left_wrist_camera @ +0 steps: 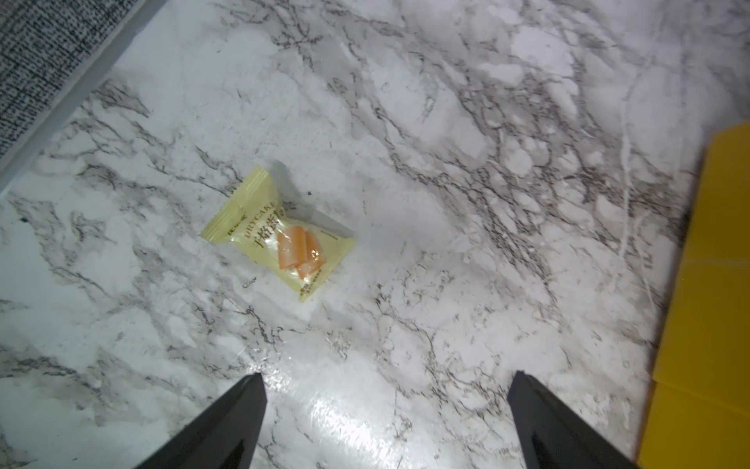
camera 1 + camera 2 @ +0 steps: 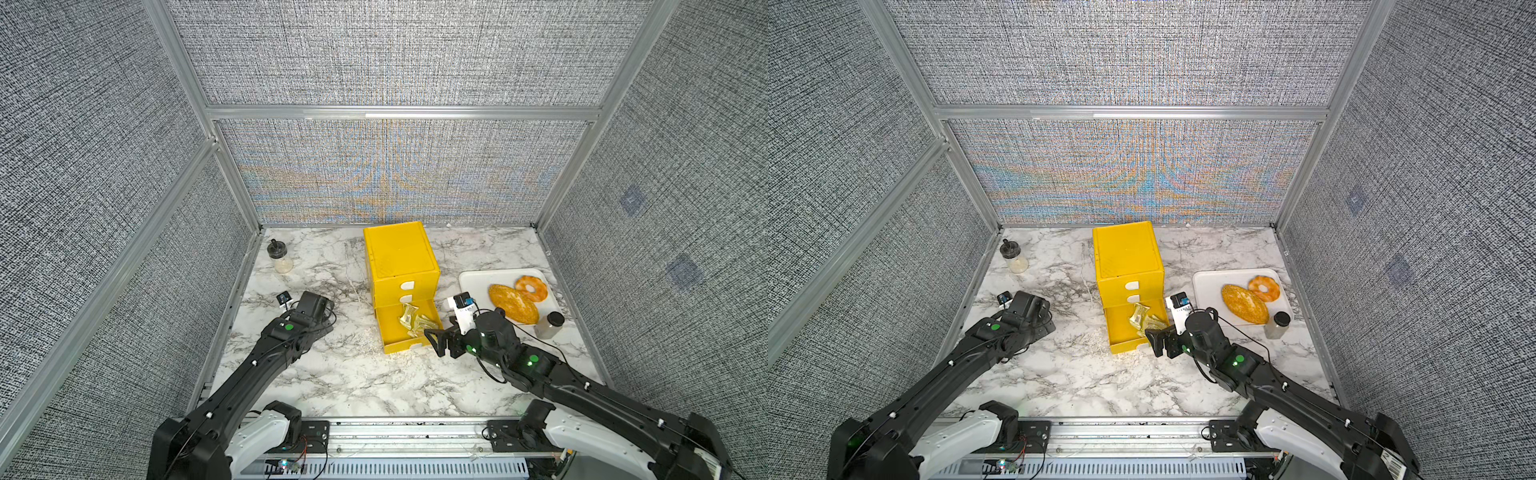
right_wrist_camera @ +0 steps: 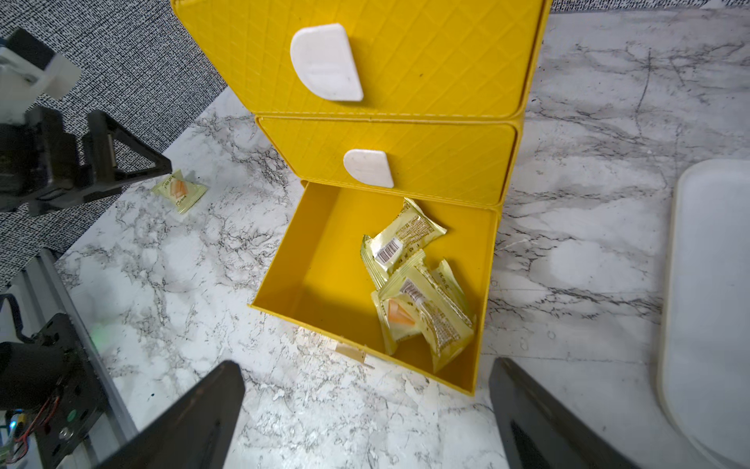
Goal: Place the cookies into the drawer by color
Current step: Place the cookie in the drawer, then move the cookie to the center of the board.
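white tray [image 2: 478,284] beside yellow drawer [image 2: 399,257]

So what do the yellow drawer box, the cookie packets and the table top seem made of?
The drawer box: stiff matte plastic, likely printed, given the crisscross ridges on its fronts.
The cookie packets: thin shiny plastic film, with crimped ends and creases catching light.
The table top: glossy marble pattern; the glare suggests a laminate or printed sheet, but stone cannot be ruled out.
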{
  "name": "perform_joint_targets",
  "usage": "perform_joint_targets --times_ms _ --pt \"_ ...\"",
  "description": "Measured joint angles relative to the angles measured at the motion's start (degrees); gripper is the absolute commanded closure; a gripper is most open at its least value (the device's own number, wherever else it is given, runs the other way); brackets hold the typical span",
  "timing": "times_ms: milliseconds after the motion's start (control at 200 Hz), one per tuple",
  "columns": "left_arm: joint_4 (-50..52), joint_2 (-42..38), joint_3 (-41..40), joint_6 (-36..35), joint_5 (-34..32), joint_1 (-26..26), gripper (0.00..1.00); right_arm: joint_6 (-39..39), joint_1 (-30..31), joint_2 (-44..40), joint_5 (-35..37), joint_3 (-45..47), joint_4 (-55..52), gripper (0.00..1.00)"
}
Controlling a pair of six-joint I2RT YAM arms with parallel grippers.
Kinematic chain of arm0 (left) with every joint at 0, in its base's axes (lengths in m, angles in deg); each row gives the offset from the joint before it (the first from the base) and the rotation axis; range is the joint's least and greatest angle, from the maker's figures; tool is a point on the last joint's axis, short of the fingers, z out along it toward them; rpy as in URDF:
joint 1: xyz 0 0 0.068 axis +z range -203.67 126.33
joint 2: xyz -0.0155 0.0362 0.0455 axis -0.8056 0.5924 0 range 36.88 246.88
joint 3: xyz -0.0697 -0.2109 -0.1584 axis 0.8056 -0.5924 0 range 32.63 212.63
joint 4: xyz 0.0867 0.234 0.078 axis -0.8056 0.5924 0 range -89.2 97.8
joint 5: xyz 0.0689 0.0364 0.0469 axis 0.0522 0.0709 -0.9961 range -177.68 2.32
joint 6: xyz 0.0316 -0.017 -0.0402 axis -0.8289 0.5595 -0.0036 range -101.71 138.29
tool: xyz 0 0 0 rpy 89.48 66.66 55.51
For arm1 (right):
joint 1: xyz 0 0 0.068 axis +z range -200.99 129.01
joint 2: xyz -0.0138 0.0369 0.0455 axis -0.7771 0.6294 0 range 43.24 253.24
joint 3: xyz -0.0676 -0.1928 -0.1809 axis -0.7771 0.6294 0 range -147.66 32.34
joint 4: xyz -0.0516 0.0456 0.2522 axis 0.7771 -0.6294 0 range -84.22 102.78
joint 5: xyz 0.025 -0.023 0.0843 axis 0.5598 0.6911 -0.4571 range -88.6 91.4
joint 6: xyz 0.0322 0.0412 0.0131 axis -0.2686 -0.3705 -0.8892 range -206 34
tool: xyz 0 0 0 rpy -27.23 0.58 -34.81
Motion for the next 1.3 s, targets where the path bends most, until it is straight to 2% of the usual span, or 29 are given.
perform_joint_targets --times_ms 85,215,405,616,696,826,1026,1101,1201,1301 --pt "-2.36 4.37 0.26 -1.03 3.30 5.90 0.01 -0.28 0.02 -1.73 -0.79 1.09 -0.59 0.01" --pt "-4.92 11.89 2.80 -1.40 7.76 11.72 0.06 -0.28 0.02 -2.93 -1.14 2.14 -0.94 0.01" --pt "-6.01 21.35 7.45 -1.33 10.54 16.55 0.09 0.04 0.02 -3.15 -1.97 2.99 -0.79 0.01" --pt "-6.67 25.22 7.87 -0.96 11.72 20.87 0.09 0.42 0.02 -3.78 -2.45 4.57 -0.35 0.01" --pt "-6.97 26.27 8.00 -0.96 11.72 21.81 0.11 0.72 0.02 -4.17 -2.60 5.14 -0.24 0.01" --pt "-6.84 28.17 8.92 -1.05 11.72 22.75 0.21 0.98 -0.02 -4.72 -2.62 5.64 -0.15 0.01" --pt "-8.33 27.56 7.13 -2.05 11.67 22.97 0.21 0.98 -0.02 -5.38 -2.62 6.40 0.28 0.01" --pt "-9.68 26.47 5.73 -2.71 11.98 22.95 0.25 0.98 -0.02 -5.29 -2.64 6.69 0.35 0.01" --pt "-11.13 25.53 4.24 -3.41 11.82 21.79 0.28 0.98 -0.02 -4.90 -2.67 6.78 0.90 0.01" --pt "-13.09 25.05 3.28 -3.82 12.39 18.51 0.28 0.98 -0.02 -4.28 -2.84 6.78 1.25 0.01"
